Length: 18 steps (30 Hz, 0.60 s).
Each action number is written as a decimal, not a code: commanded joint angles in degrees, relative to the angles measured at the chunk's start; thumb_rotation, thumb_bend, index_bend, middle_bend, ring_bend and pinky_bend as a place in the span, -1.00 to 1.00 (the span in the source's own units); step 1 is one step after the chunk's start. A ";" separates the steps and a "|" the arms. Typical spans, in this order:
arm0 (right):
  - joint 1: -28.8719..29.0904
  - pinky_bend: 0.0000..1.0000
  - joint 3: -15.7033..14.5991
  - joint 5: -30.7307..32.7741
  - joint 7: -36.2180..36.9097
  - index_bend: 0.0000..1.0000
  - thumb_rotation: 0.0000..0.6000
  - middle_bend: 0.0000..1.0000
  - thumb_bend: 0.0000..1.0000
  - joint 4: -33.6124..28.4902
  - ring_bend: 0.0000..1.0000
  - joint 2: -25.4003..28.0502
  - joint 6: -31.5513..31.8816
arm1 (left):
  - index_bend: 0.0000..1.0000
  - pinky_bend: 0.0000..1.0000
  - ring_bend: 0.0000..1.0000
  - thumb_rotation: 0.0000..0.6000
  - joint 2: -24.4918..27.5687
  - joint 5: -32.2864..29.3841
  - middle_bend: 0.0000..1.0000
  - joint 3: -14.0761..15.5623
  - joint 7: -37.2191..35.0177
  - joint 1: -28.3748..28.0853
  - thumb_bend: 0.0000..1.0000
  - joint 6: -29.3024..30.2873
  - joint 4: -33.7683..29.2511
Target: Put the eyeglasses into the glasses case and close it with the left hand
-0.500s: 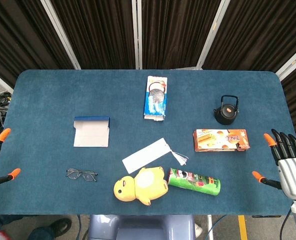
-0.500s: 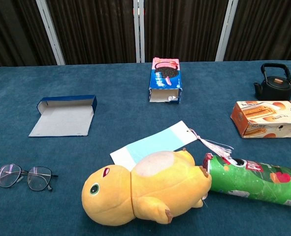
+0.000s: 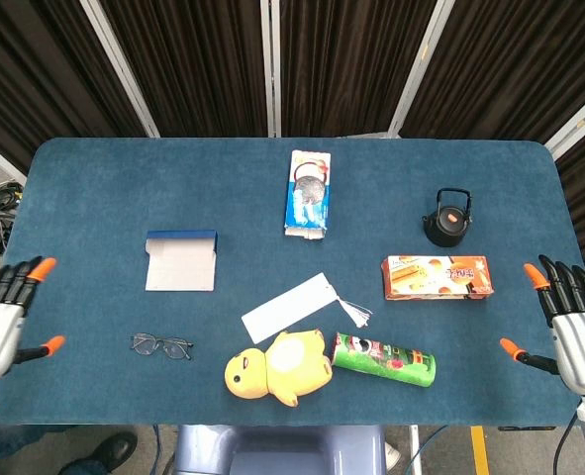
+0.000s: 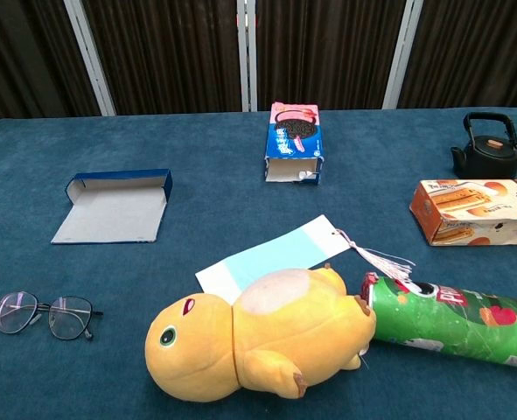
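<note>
Since half a second ago the left hand (image 3: pixel 3 317) has come further in over the near-left edge of the tabletop (image 3: pixel 104 178); nothing lying there has shifted. Its fingers are spread and it holds nothing. Likewise the right hand (image 3: pixel 569 327), fingers apart and empty, hovers off the right edge.

One blue tabletop carries everything. On it, from largest down: one green crisps tube (image 3: pixel 383 359) near centre, one yellow plush toy (image 3: pixel 277 368) touching its left end, one orange snack box (image 3: pixel 438 277) to the right, one white paper tag (image 3: pixel 289 308), one biscuit pack (image 3: pixel 308 192) far centre, one glasses case (image 3: pixel 181 260) lying open at left, one black teapot (image 3: pixel 446 219) far right, and one pair of eyeglasses (image 3: pixel 160 345) near left, just nearer than the case.

The step in hand looks like the reach for the eyeglasses. Coming down over the bridge and pinching the frame lightly should spare the lenses and thin temples.
</note>
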 commanded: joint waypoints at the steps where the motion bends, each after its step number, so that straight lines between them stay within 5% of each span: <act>1: 0.11 -1.00 0.03 -0.06 0.05 -1.00 1.00 -1.00 -1.00 -0.10 -1.00 0.00 -0.11 | -0.95 -1.00 -1.00 1.00 -4.56 -1.03 -1.00 0.57 2.25 -4.27 -1.00 -7.08 0.36; 8: 0.80 -1.00 -0.23 0.67 0.27 -1.00 1.00 -1.00 -1.00 0.84 -1.00 -0.37 -2.07 | -0.25 -1.00 -1.00 1.00 -13.03 -7.32 -1.00 -0.06 10.90 -8.50 -0.56 -13.90 0.96; 18: 0.70 -1.00 -0.14 1.15 1.24 -1.00 1.00 -1.00 -1.00 1.07 -1.00 -0.11 -2.04 | -0.14 -1.00 -1.00 1.00 -20.61 -16.16 -1.00 -0.44 18.34 -10.66 -0.33 -16.15 5.11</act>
